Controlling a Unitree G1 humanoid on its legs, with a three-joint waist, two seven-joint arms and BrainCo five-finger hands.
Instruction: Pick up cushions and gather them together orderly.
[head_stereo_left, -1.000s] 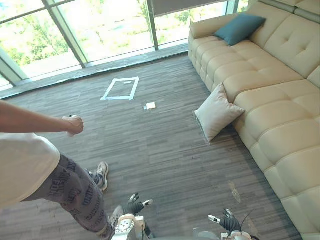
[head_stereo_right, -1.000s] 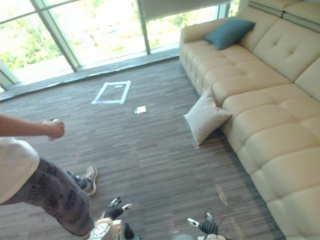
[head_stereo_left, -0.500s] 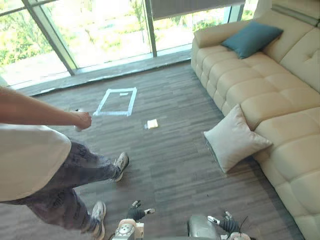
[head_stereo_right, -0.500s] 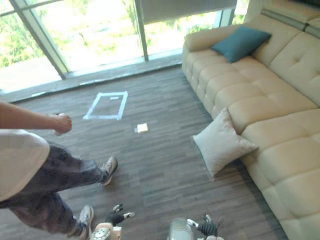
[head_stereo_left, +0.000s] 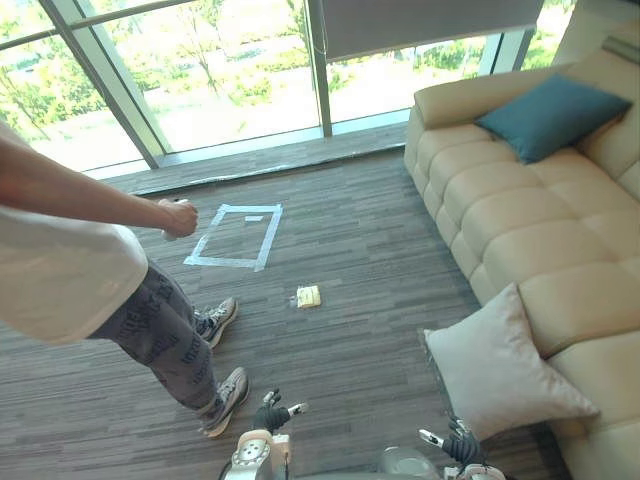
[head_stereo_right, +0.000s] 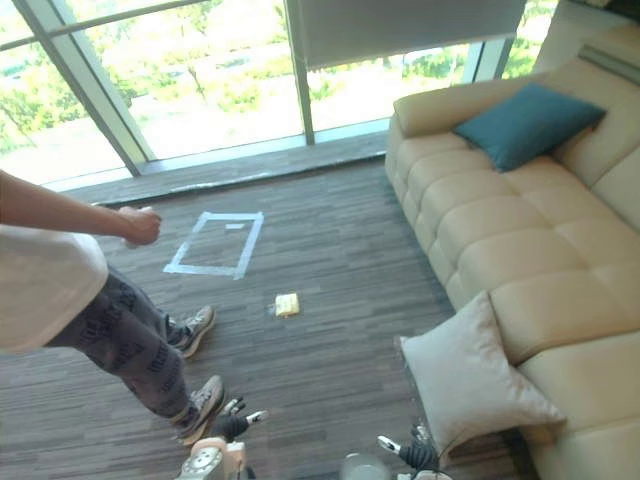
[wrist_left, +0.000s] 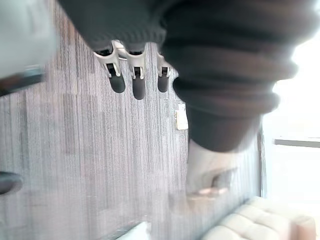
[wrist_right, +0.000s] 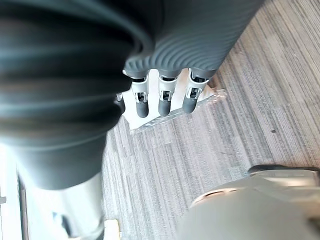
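Just ahead of the right hand (head_stereo_left: 458, 445) and a little to its right, near but not touching: a pale grey square fabric cushion (head_stereo_left: 505, 365), on the dark striped carpet floor (head_stereo_left: 370, 250), tilted up with its far edge leaning on the front of a long beige tufted leather sofa (head_stereo_left: 500, 205). No label or writing to be made out on it.

Well ahead of the same hand, far apart from the grey one: a teal square fabric cushion (head_stereo_left: 552, 115), resting on the sofa seat near the far armrest, propped against the backrest. Plain, without print.

Right hand low over the carpet, fingers (wrist_right: 165, 102) straight and relaxed, holding nothing. Left hand (head_stereo_left: 270, 415) likewise low over the carpet, fingers (wrist_left: 138, 85) hanging straight, nothing in them.

Ahead of the left hand, between it and the window: a small pale yellow flat piece (head_stereo_left: 308, 297) on the carpet; any writing too small to tell. Farther ahead, a rectangle of light blue tape (head_stereo_left: 235, 235) stuck to the floor.

Left of the left hand, standing close: a person (head_stereo_left: 70, 270) in a white shirt and grey lettered trousers, the lettering not readable, nearest shoe (head_stereo_left: 228, 398) just beside that hand, one fist (head_stereo_left: 178, 217) held out over the tape.

Beyond all this, tall glass windows (head_stereo_left: 230, 70) with greenery outside.
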